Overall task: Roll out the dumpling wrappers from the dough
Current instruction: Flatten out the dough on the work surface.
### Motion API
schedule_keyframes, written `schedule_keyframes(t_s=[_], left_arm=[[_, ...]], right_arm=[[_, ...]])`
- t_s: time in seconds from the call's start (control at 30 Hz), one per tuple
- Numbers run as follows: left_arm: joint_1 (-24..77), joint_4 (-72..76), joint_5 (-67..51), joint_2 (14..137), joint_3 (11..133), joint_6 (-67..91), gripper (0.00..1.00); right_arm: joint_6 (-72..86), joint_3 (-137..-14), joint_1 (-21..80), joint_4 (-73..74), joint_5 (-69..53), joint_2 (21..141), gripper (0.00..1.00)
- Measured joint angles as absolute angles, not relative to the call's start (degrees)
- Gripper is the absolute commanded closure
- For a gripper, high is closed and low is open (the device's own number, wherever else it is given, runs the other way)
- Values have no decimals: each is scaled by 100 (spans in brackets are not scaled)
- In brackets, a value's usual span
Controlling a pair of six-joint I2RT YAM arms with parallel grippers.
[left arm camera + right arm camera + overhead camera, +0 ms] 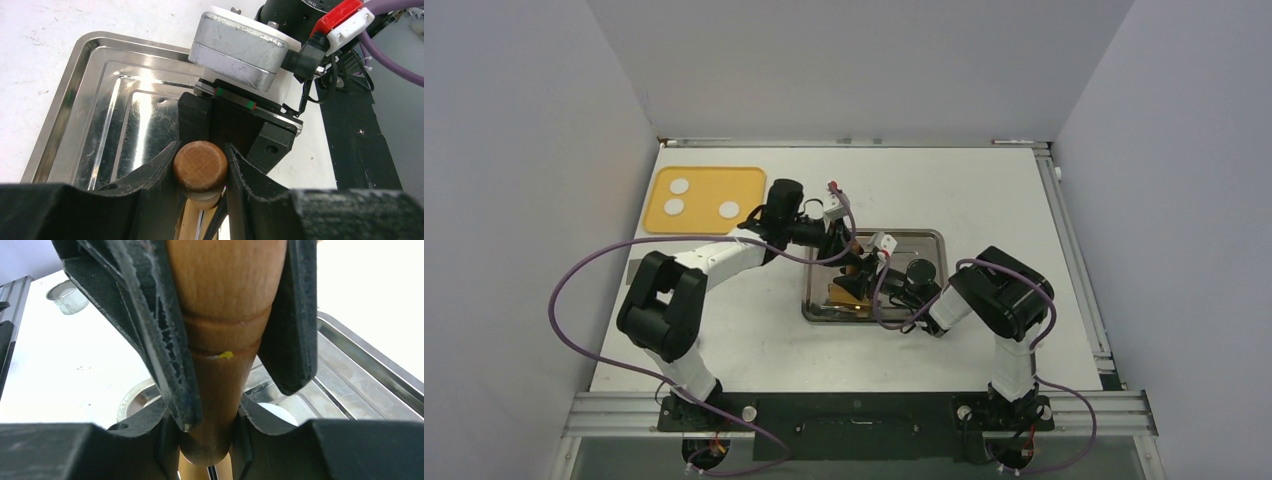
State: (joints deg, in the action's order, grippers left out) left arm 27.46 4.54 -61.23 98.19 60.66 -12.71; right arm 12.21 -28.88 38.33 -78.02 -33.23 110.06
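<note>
From above, the yellow tray at the upper left of the counter carries three small white rounds of dough, lying apart and looking already rolled flat. They look like dumpling wrappers, so the rolling itself seems already begun. At centre frame the wooden rolling pin is held over the steel tray. In the left wrist view the left claw is clamped on the pin's rounded end at bottom centre, and the steel tray's bare, shiny floor spreads to the upper left. In the right wrist view the right claw grips the pin's narrow handle at bottom centre, with the other claw's fingers closed round the thicker wood above. A small metal ring stands on the counter at the upper left, outside the tray. A white patch at the lower right inside the tray may be a dough piece, though it is too hidden to say.
</note>
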Motion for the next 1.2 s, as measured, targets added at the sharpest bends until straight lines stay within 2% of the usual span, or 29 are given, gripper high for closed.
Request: schedule_keyframes(t_s=[0.17, 0.4, 0.53, 0.8, 1.2], left_arm=[[2762, 405, -6038, 9734, 6042, -1299, 100], [2694, -735, -5586, 9478, 6608, -1579, 100], [2622, -1131, -5330, 9456, 7258, -1739, 100], [2589, -1219, -5076, 9931, 7509, -2001, 100], [2665, -735, -5527, 9819, 6759, -1931, 100]], right_arm=[[1181, -2915, 3846, -7686, -3284, 10916, 92], [561, -3599, 3817, -5581, -3378, 10134, 92], [331, -4239, 3662, -5155, -3391, 10073, 92], [224, -4493, 3503, -5422, -3437, 10704, 92], [384, -3192, 3647, -7126, -3026, 10755, 92]])
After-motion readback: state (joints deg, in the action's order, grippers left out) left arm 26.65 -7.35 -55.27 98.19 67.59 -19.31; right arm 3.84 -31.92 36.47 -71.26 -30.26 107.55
